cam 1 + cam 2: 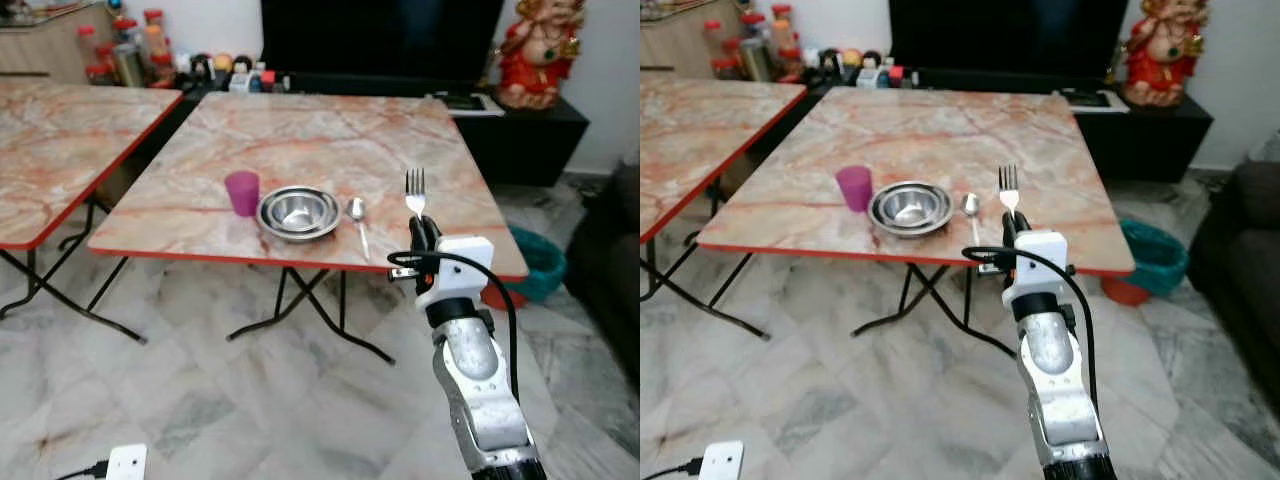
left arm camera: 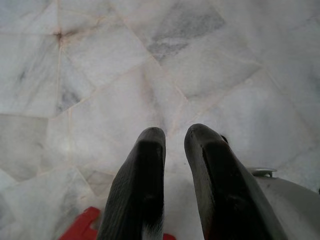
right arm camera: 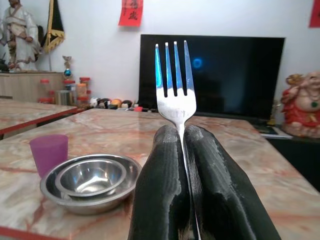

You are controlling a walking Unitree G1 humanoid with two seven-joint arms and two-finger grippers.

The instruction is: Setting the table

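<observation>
Fork (image 1: 415, 190) sat tines-up, right of centre in frame, clamped in your right tool (image 1: 423, 232) at the desk's (image 1: 300, 140) near edge. Step looked like placement: lay it beside spoon (image 1: 358, 215) and bowls (image 1: 298, 211). Right arm raised forward. Left tool (image 2: 172, 150) slightly parted, empty, over floor.

Bare table (image 1: 440, 150) right of the spoon (image 1: 358, 222) seems free; bowls (image 1: 298, 212) crowd the left.

Cup (image 1: 242, 192) left of bowls (image 1: 298, 211), spoon (image 1: 358, 220) right, on table (image 1: 300, 140).
</observation>
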